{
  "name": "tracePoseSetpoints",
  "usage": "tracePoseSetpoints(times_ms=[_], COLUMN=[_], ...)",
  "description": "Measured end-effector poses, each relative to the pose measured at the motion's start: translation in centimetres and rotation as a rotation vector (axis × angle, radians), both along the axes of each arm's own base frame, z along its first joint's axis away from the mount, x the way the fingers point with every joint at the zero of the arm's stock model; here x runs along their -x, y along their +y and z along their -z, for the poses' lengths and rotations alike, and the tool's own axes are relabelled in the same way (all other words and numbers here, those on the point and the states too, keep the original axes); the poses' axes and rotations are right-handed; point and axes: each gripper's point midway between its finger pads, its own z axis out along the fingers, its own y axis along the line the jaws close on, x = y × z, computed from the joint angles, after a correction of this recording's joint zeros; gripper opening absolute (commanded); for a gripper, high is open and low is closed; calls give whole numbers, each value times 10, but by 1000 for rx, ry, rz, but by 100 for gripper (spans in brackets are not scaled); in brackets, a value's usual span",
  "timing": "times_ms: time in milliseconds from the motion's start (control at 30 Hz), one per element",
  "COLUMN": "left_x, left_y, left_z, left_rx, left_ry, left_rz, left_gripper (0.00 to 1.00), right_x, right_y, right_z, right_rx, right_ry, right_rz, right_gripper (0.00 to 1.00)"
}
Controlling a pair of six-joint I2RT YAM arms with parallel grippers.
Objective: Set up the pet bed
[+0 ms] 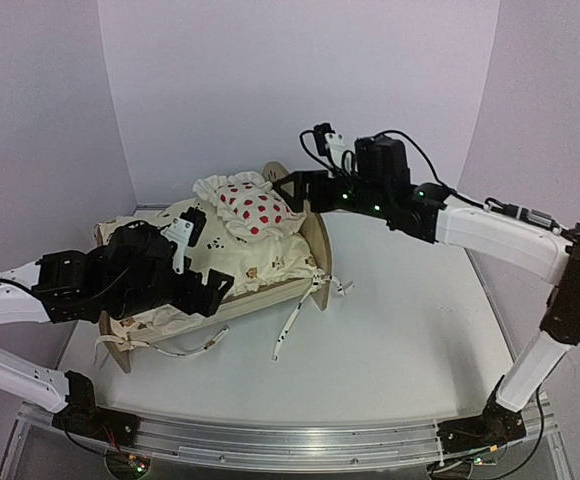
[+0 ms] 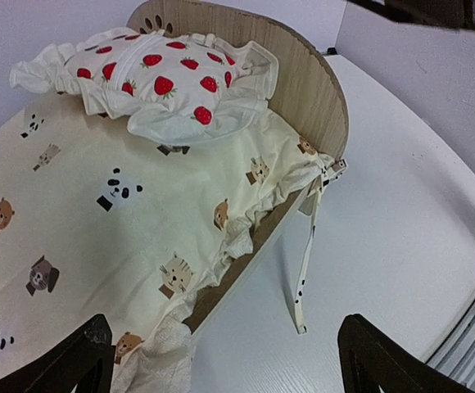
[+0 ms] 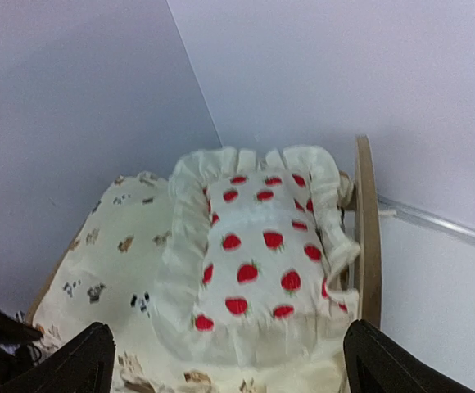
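Bedding seems done: the pet bed (image 1: 317, 242) sits on the table (image 1: 400, 340) holding cushion (image 1: 232, 258) and pillow (image 1: 255, 208), the left gripper (image 2: 225, 332) and right gripper (image 3: 229, 336) hover spread and empty, so next probably comes only tidying or retreat.

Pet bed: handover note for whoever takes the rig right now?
Left gripper: jaws open, empty, over the cushion, foot end.
Right gripper: jaws open, empty, above the pillow.
Pet bed on the table, cushion in it, pillow on the cushion at the head board.
Done: bedding appears placed.
Left: likely just backing both grippers clear; cushion ties hang loose over the side.
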Motion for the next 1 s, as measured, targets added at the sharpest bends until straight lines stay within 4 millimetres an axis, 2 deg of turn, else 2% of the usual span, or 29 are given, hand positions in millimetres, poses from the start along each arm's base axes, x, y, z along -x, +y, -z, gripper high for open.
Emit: tracePoseSetpoints(times_ms=[100, 200, 300, 400, 533, 667, 767, 833, 900, 1000], left_x=[-9, -22, -41, -63, -94, -109, -104, -96, -90, -88], left_y=[-4, -11, -12, -1, 29, 70, 104, 120, 129, 133], left_z=[-6, -9, -9, -7, -17, -35, -58, -74, -86, -91], left_rx=[-27, -63, -97, -119, -117, -58, 28, 82, 127, 147], left_ry=[-48, -89, -117, -122, -132, -149, -189, -220, -242, -249], left_rz=[-15, -35, -65, -122, -254, -406, -502, -539, -560, -574], left_gripper=[100, 100, 100, 100, 100, 100, 99, 100, 99, 100], right_x=[23, 45, 62, 79, 98, 106, 111, 112, 113, 112], right_y=[-28, -60, -94, -127, -167, -202, -226, -236, -240, -244], right_z=[36, 84, 124, 147, 148, 141, 140, 137, 134, 132], right_rx=[30, 88, 149, 182, 168, 144, 139, 139, 135, 135], right_ry=[47, 112, 152, 164, 120, 66, 37, 24, 15, 8], right_rz=[20, 60, 126, 187, 260, 368, 452, 487, 505, 523], right_gripper=[98, 98, 98, 98, 98, 98, 98, 98, 98, 98])
